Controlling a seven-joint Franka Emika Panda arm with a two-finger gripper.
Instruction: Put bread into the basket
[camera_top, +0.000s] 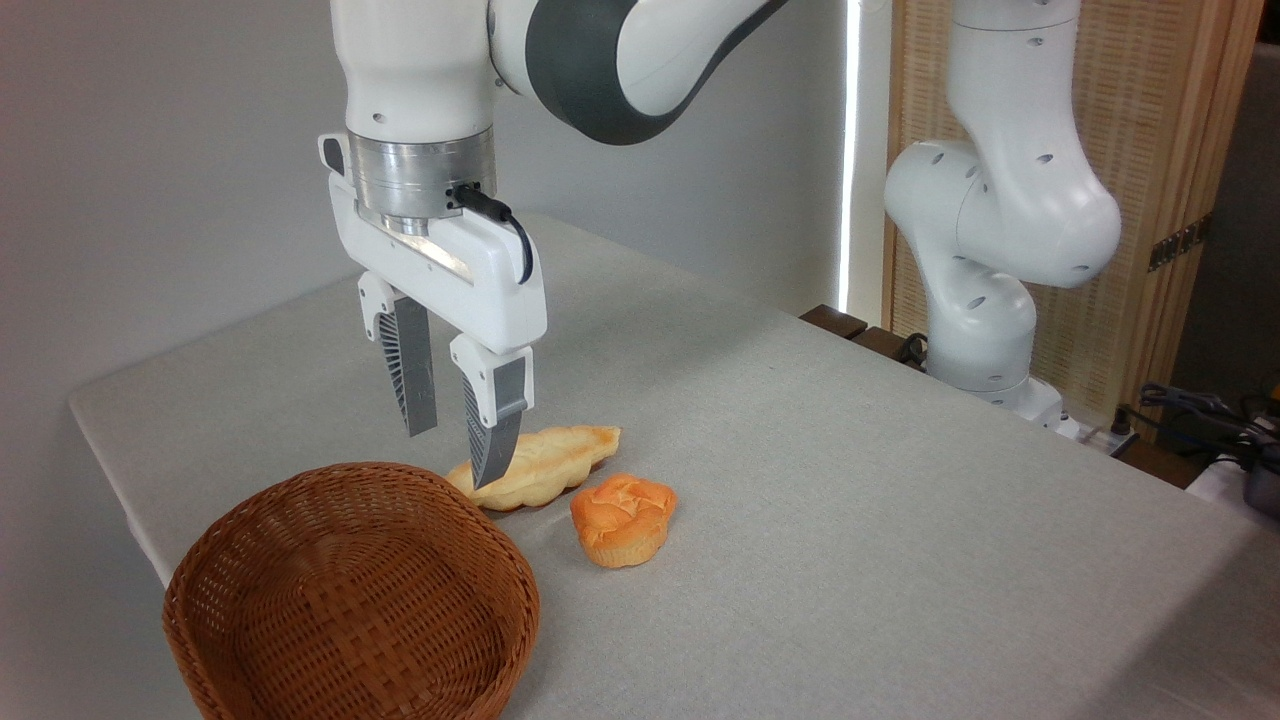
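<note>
Gripper (458, 455) on my rig hangs fully open with nothing in it, tips above the far rim of the basket (350, 590) and in front of the loaf (545, 465). Bread (623, 518) sits on the table (850, 480) at about 2 o'clock from the basket, just beside the loaf. Basket's empty, so by my read nothing's done: grab, carry, drop all left.

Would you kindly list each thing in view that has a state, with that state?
Gripper: open, empty, hanging above the table beside the basket.
Basket: upright, empty.
Bun: on the table, outside the basket, tilted, not gripped.
Loaf: lying flat on the table behind the bun, partly hidden by a gripper finger.
</note>
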